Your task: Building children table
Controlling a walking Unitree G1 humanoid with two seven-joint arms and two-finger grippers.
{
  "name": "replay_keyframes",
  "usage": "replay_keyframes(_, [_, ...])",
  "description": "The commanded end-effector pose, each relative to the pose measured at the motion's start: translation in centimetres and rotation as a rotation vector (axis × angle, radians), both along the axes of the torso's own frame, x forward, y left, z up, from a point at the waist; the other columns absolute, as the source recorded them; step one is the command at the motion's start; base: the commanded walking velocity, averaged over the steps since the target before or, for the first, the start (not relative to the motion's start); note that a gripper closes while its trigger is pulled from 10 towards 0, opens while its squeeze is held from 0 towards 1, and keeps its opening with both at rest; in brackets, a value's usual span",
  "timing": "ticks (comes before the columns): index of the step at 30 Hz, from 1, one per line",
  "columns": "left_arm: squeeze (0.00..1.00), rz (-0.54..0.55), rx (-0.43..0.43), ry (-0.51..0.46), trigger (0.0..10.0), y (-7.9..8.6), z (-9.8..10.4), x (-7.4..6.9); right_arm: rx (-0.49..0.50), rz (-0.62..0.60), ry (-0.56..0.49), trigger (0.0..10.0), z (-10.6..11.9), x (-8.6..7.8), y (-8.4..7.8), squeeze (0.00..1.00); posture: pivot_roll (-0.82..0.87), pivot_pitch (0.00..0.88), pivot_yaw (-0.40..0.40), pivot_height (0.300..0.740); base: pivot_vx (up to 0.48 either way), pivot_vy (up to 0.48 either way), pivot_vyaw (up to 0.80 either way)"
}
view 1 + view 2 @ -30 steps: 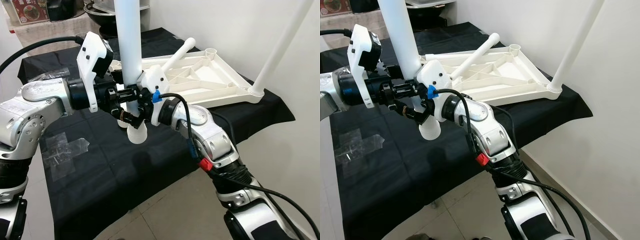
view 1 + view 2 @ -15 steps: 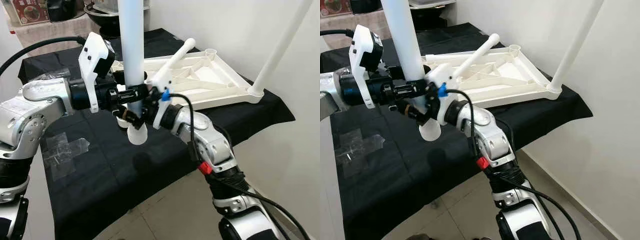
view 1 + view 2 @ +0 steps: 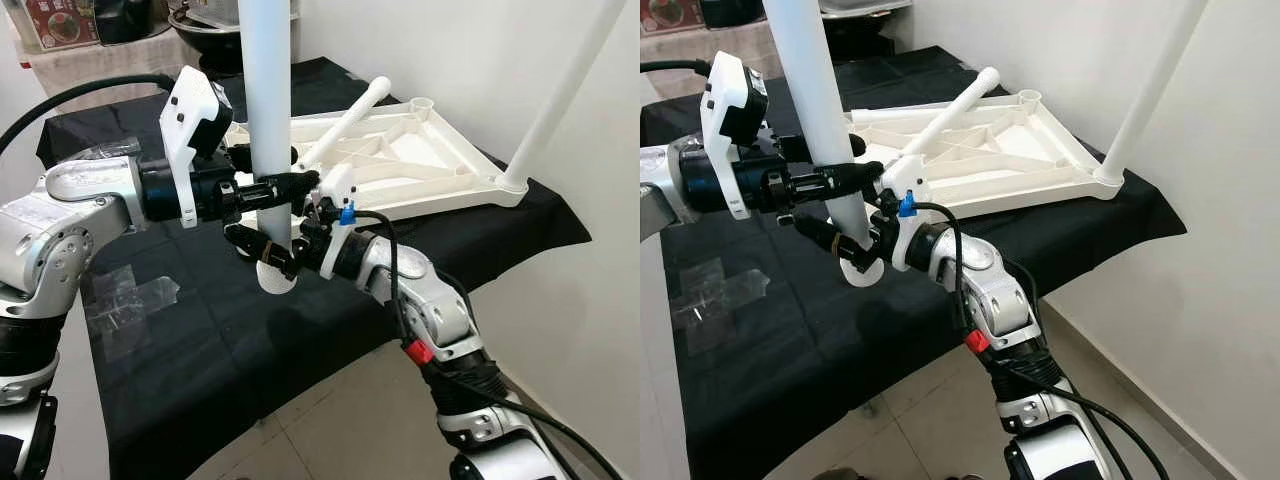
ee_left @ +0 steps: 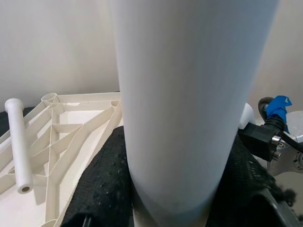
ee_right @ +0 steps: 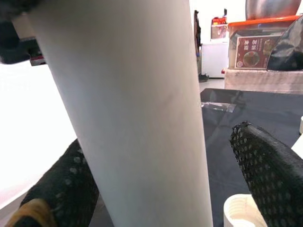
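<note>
Above both end effectors, leg cropped.

The two head views look forward and down from above both arms onto a black-draped surface against a white wall; they share almost the whole scene, the right eye view being set slightly to the side. The left wrist view sits very close behind the left pincer, facing along its fingers at a white leg, with the upturned tabletop beyond. The right wrist view looks along the right pincer from just as near, facing the same leg from its opposite side, with the room beyond.
</note>
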State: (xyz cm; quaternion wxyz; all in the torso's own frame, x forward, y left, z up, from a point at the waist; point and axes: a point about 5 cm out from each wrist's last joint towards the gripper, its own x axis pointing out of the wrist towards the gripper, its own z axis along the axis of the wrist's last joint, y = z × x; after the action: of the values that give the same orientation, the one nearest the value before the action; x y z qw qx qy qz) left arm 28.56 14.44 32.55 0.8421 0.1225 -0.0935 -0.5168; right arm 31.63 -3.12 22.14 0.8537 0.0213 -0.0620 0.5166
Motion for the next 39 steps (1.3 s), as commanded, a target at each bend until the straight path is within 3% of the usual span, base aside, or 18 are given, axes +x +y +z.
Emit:
replay_keyframes(1, [0.00, -0.092, -0.016, -0.070, 0.0, -1.0, 1.4, -1.0, -0.104, 0.037, 0.051, 10.0, -2.3, -0.5, 1.2, 0.00, 0.06, 0.024, -0.027, 0.740, 0.000, 0.000, 0.00])
replay_keyframes(6, [0.00, -0.097, -0.024, -0.071, 0.0, -1.2, 1.5, -1.0, -0.190, 0.110, -0.005, 10.0, -3.3, -1.5, 2.0, 0.00, 0.05, 0.026, -0.024, 0.740, 0.000, 0.000, 0.00])
replay_keyframes(10, [0.00, -0.104, -0.030, -0.068, 0.0, -1.3, 1.5, -1.0, -0.183, 0.110, -0.009, 10.0, -3.3, -1.5, 2.3, 0.00, 0.05, 0.026, -0.021, 0.740, 0.000, 0.000, 0.00])
replay_keyframes(18, [0.00, -0.132, -0.040, -0.049, 0.0, -2.1, 1.0, -1.2, -0.062, 0.101, -0.012, 10.0, -1.4, -1.2, 3.9, 0.00, 0.05, 0.033, -0.015, 0.740, 0.000, 0.000, 0.00])
replay_keyframes(26, [0.00, -0.142, -0.052, -0.040, 0.0, -2.3, 0.8, -1.2, 0.027, 0.062, 0.016, 10.0, -0.7, -0.7, 3.9, 0.00, 0.04, 0.036, -0.013, 0.740, 0.000, 0.000, 0.00])
replay_keyframes(27, [0.00, -0.141, -0.055, -0.039, 0.0, -2.3, 0.8, -1.2, 0.045, 0.050, 0.022, 8.5, -0.6, -0.6, 3.7, 0.00, 0.04, 0.038, -0.012, 0.740, 0.000, 0.000, 0.00])
replay_keyframes(29, [0.00, -0.140, -0.058, -0.038, 0.0, -2.3, 0.8, -1.2, 0.056, 0.043, 0.026, 8.5, -0.6, -0.5, 3.6, 0.00, 0.04, 0.038, -0.012, 0.740, 0.000, 0.000, 0.00])
replay_keyframes(30, [0.00, -0.140, -0.060, -0.037, 0.0, -2.3, 0.8, -1.2, 0.072, 0.034, 0.030, 2.9, -0.5, -0.4, 3.5, 0.00, 0.04, 0.038, -0.011, 0.740, 0.000, 0.000, 0.00])
replay_keyframes(31, [0.00, -0.139, -0.064, -0.036, 0.0, -2.3, 0.8, -1.1, 0.090, 0.035, 0.033, 0.0, -0.4, -0.4, 3.3, 0.00, 0.04, 0.038, -0.011, 0.740, 0.000, 0.000, 0.00])
replay_keyframes(39, [0.00, -0.130, -0.078, -0.036, 0.0, -2.3, 0.6, -1.0, 0.105, 0.054, 0.027, 0.0, -0.1, -0.6, 3.0, 0.00, 0.03, 0.030, -0.011, 0.740, 0.000, 0.000, 0.00])
